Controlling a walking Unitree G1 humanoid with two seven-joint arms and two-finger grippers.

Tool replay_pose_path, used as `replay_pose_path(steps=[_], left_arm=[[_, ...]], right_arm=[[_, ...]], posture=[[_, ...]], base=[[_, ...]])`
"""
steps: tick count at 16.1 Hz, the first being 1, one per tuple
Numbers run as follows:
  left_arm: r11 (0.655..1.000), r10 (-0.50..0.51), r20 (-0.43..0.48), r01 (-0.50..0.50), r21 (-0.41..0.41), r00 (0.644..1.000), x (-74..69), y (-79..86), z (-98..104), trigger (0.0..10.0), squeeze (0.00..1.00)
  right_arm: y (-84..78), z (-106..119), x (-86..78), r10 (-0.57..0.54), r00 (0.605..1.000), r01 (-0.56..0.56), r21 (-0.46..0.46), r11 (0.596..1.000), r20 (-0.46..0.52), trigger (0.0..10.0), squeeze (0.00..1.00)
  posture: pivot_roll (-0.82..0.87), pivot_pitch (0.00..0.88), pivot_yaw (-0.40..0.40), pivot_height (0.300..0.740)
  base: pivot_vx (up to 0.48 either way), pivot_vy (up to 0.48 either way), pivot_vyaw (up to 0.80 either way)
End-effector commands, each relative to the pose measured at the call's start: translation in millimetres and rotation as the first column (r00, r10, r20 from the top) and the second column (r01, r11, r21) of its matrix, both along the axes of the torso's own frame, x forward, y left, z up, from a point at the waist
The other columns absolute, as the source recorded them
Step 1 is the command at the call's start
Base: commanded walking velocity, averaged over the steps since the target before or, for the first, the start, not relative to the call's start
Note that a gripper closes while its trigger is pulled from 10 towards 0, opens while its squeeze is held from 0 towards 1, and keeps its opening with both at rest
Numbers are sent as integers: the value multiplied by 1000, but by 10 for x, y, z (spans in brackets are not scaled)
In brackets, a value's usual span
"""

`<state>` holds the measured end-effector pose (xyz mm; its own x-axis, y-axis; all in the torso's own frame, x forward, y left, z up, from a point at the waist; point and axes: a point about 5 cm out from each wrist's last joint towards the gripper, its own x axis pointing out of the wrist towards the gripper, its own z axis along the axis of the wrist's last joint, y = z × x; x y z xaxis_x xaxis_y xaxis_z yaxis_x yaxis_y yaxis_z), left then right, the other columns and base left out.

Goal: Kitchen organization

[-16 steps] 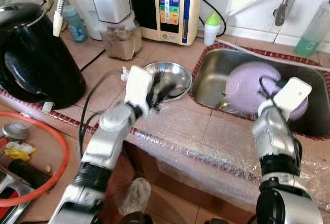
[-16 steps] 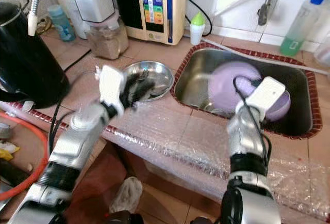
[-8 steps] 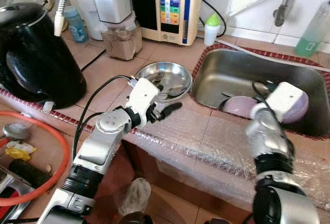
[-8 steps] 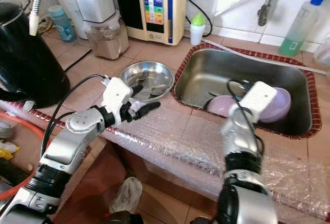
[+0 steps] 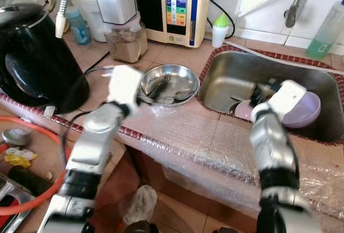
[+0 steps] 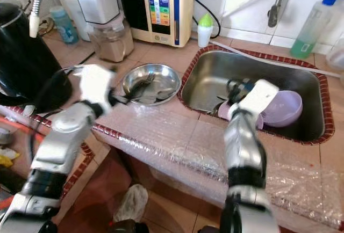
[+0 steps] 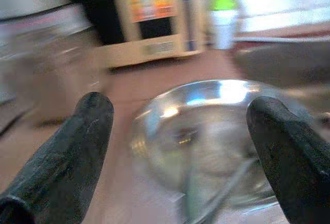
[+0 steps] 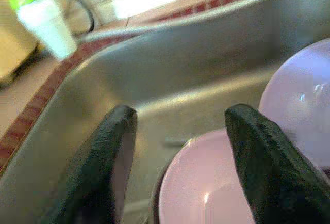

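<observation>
So the big change: the lavender plate [image 5: 302, 109] that was being held up over the sink [image 5: 226, 77] a second ago has been set down inside it, toward the middle, with a lavender bowl lying just beside it at the sink's right end. The right gripper [image 8: 175, 167] has been let go of the plate and is now parked low over that plate, fingers spread wide with nothing pinched between them.

Meanwhile the left gripper [image 7: 180, 152] has been swung left, to the side of the steel dish [image 5: 169, 84] on the counter, near the sink's left edge. Its fingers are spread too, lined up on either side of the dish's rim, nothing gripped yet. A fork [image 5: 161, 84] can be seen lying in the dish.

Looks like the plate part is done and the steel dish is probably next, though the arm is blurred, so exact contact can't be judged.
</observation>
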<state>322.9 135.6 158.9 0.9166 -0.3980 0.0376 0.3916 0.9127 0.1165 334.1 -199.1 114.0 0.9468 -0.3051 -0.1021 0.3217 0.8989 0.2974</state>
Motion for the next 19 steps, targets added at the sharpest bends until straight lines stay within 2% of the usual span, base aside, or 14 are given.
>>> replay_pose_path(steps=[1, 2, 3, 4, 5, 6, 7, 8, 9, 11, 13, 15, 17, 19], left_arm=[[998, 52, 34, -51, -21, 998, -41, 72, 21, 10000, 1000], [995, 98, 51, -97, -23, 994, -107, 112, -27, 10000, 1000], [994, 105, 54, -104, -23, 993, -122, 117, -42, 10000, 1000], [990, 135, 30, -135, -29, 990, -171, 144, -139, 10000, 1000], [987, 157, 17, -156, -46, 987, -197, 156, -180, 10000, 1000], [974, 213, -10, -213, -75, 977, -258, 190, -266, 10000, 1000], [964, 247, -33, -249, -92, 968, -258, 220, -309, 10000, 659], [956, 268, -61, -274, -109, 961, -237, 245, -344, 10000, 0], [950, 270, -97, -282, -138, 958, -191, 257, -376, 10000, 0], [952, 241, -115, -258, -166, 964, -107, 215, -364, 10000, 0], [949, 237, -125, -257, -182, 963, -49, 190, -348, 10000, 0], [948, 209, -171, -243, -208, 963, 8, 141, -370, 10000, 0], [943, 157, -224, -213, -254, 962, 44, 65, -393, 10000, 0], [948, 110, -222, -169, -270, 969, 38, -13, -378, 10000, 0]], right_arm=[[136, 76, 8, 78, 997, -77, -20, 997, 30, 10000, 1000], [227, 54, -43, 148, 989, -146, -64, 987, 29, 10000, 1000], [249, 49, -53, 167, 986, -164, -74, 984, 29, 10000, 1000], [360, 57, -76, 255, 966, -249, -138, 959, 32, 10000, 1000], [406, 60, -90, 283, 959, -276, -151, 949, 30, 10000, 1000], [523, 67, -120, 339, 940, -332, -147, 932, 28, 10000, 1000], [576, 71, -125, 367, 930, -358, -158, 920, 25, 10000, 686], [613, 78, -126, 384, 923, -375, -166, 912, 24, 10000, 149], [658, 95, -124, 407, 913, -396, -182, 900, 26, 10000, 0], [673, 121, -128, 427, 904, -412, -214, 886, 28, 10000, 0], [655, 113, -146, 428, 903, -414, -214, 885, 24, 10000, 0], [619, 95, -164, 418, 908, -406, -215, 888, 13, 10000, 0], [620, 84, -179, 417, 909, -405, -215, 889, 9, 10000, 0], [631, 76, -190, 418, 908, -408, -212, 888, 6, 10000, 0]], posture=[[-20, 8, 55, 740], [-11, 9, 54, 740], [-11, 9, 54, 740], [-4, 7, 48, 740], [-2, 7, 46, 740], [3, 5, 42, 740], [8, 2, 38, 740], [8, 2, 38, 740], [8, 1, 36, 740], [-1, 0, 36, 740], [-6, 0, 39, 740], [-18, 0, 46, 740], [-22, 0, 51, 740], [-22, 0, 51, 740]], base=[[0, 0, 0], [0, 0, 0], [0, 0, 0], [0, 0, 0], [0, 0, 0], [0, 0, 0], [0, 0, 0], [0, 0, 0], [0, 0, 0], [0, 0, 0], [0, 0, 0], [0, 0, 0], [0, 0, 0], [0, 0, 0]])
